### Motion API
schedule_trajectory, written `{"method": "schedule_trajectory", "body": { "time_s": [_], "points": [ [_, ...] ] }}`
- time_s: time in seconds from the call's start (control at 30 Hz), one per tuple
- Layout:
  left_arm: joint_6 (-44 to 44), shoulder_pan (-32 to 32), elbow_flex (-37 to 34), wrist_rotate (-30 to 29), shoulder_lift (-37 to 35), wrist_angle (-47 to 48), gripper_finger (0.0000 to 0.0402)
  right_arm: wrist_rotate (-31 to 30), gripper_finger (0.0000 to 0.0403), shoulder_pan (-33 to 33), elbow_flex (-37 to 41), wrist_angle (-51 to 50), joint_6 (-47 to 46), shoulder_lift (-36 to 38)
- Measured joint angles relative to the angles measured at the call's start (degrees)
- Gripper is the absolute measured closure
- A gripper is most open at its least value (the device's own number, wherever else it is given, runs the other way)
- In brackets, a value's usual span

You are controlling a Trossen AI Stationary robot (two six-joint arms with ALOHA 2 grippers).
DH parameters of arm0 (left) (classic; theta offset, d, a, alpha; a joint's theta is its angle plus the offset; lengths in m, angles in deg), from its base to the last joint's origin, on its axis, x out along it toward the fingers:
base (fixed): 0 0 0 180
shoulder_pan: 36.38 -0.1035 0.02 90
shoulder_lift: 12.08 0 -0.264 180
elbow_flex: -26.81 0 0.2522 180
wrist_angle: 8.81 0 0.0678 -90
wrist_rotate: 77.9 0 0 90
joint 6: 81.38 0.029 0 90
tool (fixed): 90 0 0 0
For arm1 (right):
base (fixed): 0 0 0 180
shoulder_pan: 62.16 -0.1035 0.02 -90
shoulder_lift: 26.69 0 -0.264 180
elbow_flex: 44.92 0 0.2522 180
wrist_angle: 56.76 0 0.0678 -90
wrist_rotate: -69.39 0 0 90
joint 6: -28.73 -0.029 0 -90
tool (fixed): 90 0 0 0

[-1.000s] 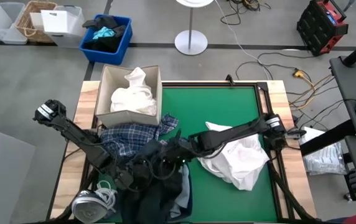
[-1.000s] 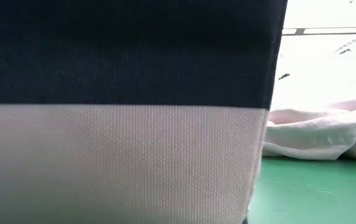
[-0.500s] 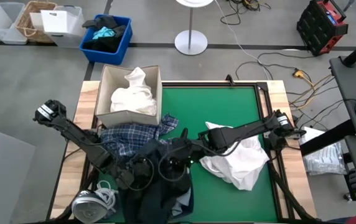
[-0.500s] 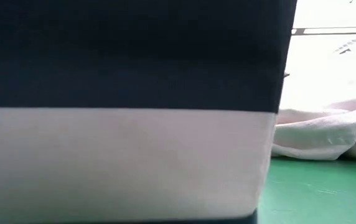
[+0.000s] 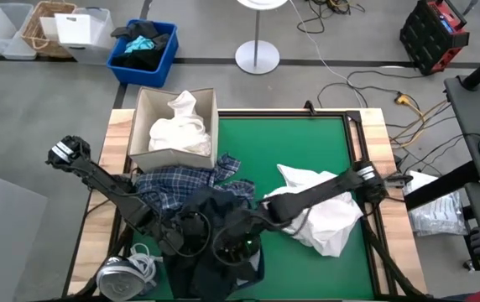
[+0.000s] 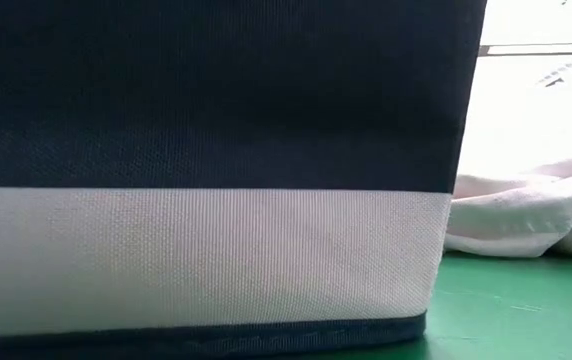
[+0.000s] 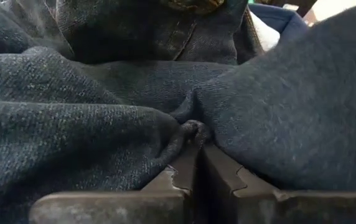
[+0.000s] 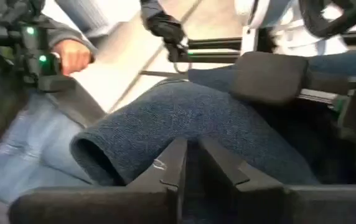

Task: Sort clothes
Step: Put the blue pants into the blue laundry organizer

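A: How many end effectors do we count at work?
B: Two. The left end effector [image 7: 198,163] and right end effector [image 8: 193,163] each pinch the dark navy denim garment [image 5: 215,243] at the green counter's [image 5: 299,147] near edge.
A: And white garments?
B: Two: one crumpled white shirt [image 5: 324,214] on the counter, one white garment [image 5: 180,127] in the cardboard box [image 5: 139,126].

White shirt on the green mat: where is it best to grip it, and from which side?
On the white shirt, probably the bunched fold at its right end, taken from above: it lies crumpled, and the right arm crosses its left part.
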Motion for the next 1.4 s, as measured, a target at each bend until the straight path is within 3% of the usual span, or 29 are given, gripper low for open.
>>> {"method": "schedule_trajectory", "body": {
  "time_s": [0.17, 0.37, 0.53, 0.8, 1.07, 1.4],
  "points": [
    [0.42, -0.05, 6.74, 0.17, 0.34, 8.43, 0.0402, 10.02, 0.0388, 0.15, -0.07, 5.74, -4.74, -4.95],
    [-0.03, 0.12, 17.16, 0.44, 0.42, 24.36, 0.0402, 10.12, 0.0390, -1.44, -0.13, 6.24, -5.49, -6.63],
    [-0.47, 0.52, 25.68, 0.05, 0.40, 39.19, 0.0402, 3.89, 0.0390, -2.84, -0.13, 4.31, -2.66, -6.53],
    [-0.68, 0.61, 35.96, 0.01, 0.29, 53.70, 0.0402, -5.14, 0.0390, -2.94, -0.07, 2.23, -1.54, -7.54],
    [0.49, 0.63, 42.16, 0.03, 0.27, 55.32, 0.0402, -9.40, 0.0391, -2.08, 0.00, 1.98, -4.12, -13.11],
    [-2.50, 1.38, 41.23, 1.46, 2.45, 52.44, 0.0402, -10.63, 0.0391, -1.77, 0.07, 3.37, -10.91, -17.77]
  ]
}}
